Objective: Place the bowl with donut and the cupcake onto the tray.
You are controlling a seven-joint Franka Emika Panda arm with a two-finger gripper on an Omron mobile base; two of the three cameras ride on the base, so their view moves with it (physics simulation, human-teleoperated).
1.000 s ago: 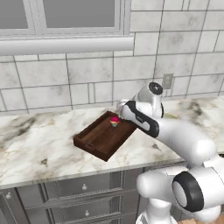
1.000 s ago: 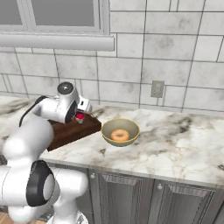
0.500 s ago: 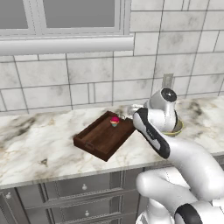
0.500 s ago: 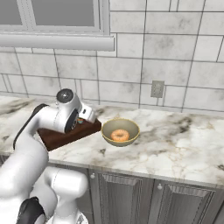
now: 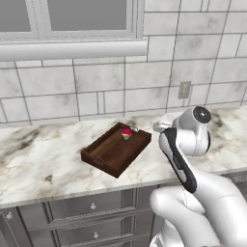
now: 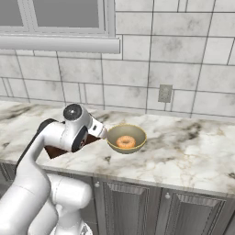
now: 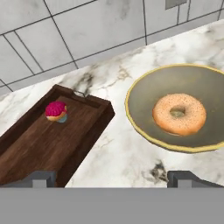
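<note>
Marble surface [image 7: 118, 153] lies under my open, empty jaws; ahead-right, the stiff bowl [image 7: 144, 131] carrying its loose donut [image 7: 179, 113] wants a level pinch on its thin near rim.

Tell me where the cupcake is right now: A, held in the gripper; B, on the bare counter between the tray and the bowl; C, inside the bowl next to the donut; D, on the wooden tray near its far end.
D: the cupcake sits on the floor of the tray near its far end wall, while the bowl beside the tray holds just the donut.
</note>
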